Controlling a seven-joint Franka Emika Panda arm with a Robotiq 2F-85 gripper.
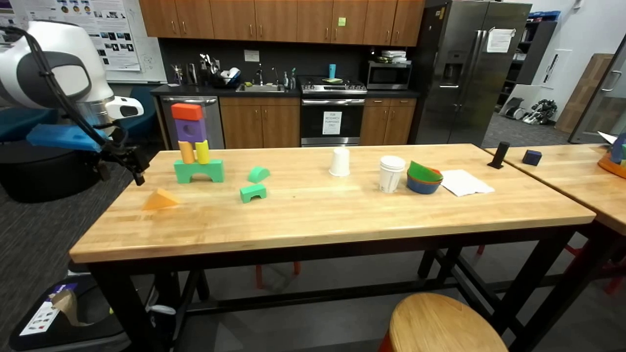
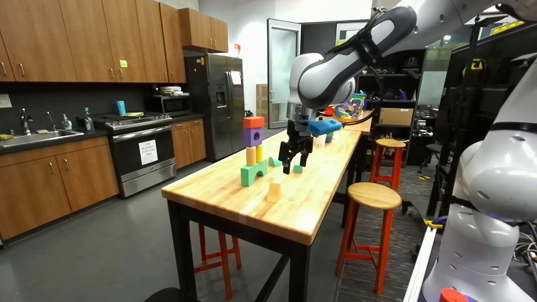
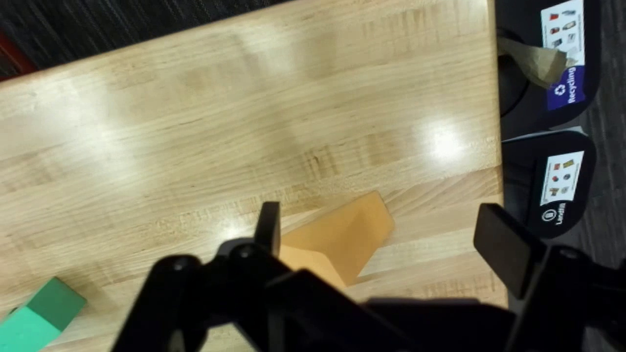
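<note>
My gripper (image 3: 379,227) is open and empty above the table (image 3: 195,146). It is nearest to an orange wedge (image 3: 352,239), which lies between the fingers in the wrist view, partly hidden by the left one. The wedge also shows in both exterior views (image 1: 160,199) (image 2: 274,191). Behind it stands a tower: a green arch (image 1: 199,172), an orange cylinder (image 1: 186,152) and a yellow cylinder (image 1: 202,152), a purple block (image 1: 190,130) and a red block (image 1: 187,111) on top. A green half-round (image 1: 258,174) and a small green arch (image 1: 253,192) lie beside it.
Farther along the table are an upturned white cup (image 1: 340,162), stacked cups (image 1: 391,173), nested bowls (image 1: 423,181), white paper (image 1: 465,183) and a black stand (image 1: 499,155). Bins (image 3: 552,181) stand below the table's end. Stools (image 2: 374,195) stand alongside.
</note>
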